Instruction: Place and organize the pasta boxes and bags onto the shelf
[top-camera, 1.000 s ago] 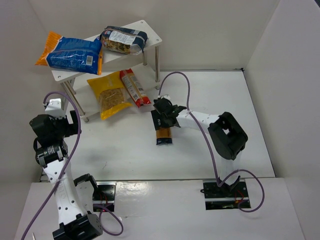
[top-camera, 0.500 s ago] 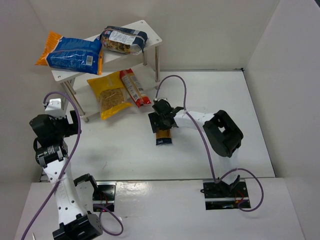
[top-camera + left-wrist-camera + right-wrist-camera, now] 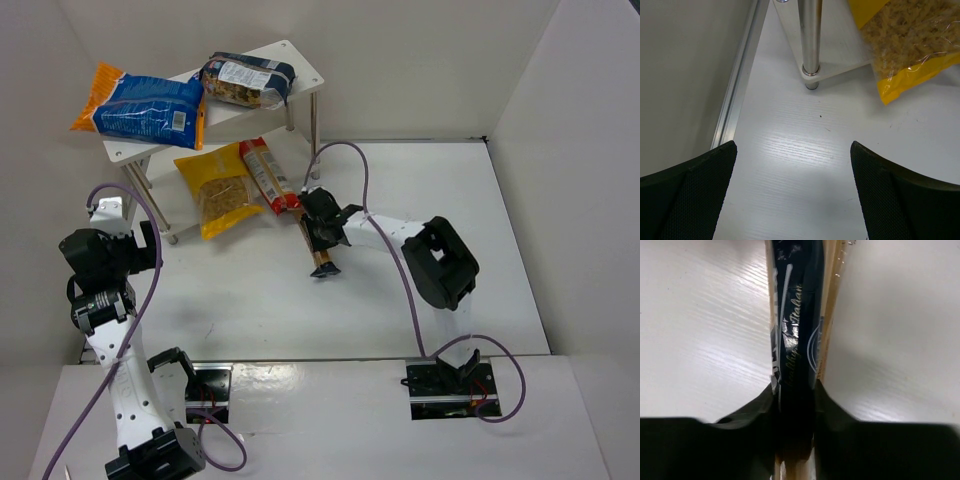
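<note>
My right gripper (image 3: 795, 390) is shut on the long golden spaghetti packet (image 3: 796, 315) with its dark blue label; the jaws press on both its sides. In the top view the right gripper (image 3: 320, 232) holds it just right of the shelf (image 3: 300, 66), and the packet's near end (image 3: 325, 265) sticks out below. On the top tier lie the blue-and-orange bag (image 3: 140, 105) and the dark-blue-and-clear bag (image 3: 248, 82). The yellow bag (image 3: 218, 190) and the red packet (image 3: 268, 175) lie on the lower tier. My left gripper (image 3: 795, 200) hangs open over bare table, left of the shelf.
The white side wall and its aluminium rail (image 3: 737, 85) run close on the left of the left gripper. A shelf leg (image 3: 811, 40) and the yellow bag's corner (image 3: 910, 50) lie just ahead of it. A purple cable (image 3: 345, 150) arcs over the right arm.
The right gripper has moved left and farther toward the shelf and has closed on the spaghetti packet, which has shifted with it. The left arm has not moved.
</note>
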### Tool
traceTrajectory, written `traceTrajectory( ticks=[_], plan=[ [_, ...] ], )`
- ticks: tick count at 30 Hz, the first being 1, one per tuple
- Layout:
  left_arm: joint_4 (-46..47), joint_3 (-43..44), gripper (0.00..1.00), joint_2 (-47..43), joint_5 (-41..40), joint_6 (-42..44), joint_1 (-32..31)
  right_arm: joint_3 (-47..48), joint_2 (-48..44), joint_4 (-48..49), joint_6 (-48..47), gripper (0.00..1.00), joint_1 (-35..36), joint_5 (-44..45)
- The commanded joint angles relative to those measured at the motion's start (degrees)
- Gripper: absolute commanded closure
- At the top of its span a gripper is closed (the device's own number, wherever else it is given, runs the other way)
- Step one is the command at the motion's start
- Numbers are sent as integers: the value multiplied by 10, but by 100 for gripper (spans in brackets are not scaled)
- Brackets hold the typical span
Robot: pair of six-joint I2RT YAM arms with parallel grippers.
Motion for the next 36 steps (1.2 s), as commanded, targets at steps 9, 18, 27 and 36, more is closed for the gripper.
traceTrajectory(
  ticks=[9,18,27,36],
  plan=[
    [19,-1,0,-6,6,-8,5,14,-55,-59,-90,100,1,-44],
    [19,-1,0,-12,6,-8,5,-7,-195,-89,-157,100,-5,-50],
    [19,-1,0,-22,6,-8,5,-19,-307,-72,-198,100,-5,-26],
    [19,-7,0,-22,11,-8,5,13,-347,-67,-208,100,-5,-26]
  ],
)
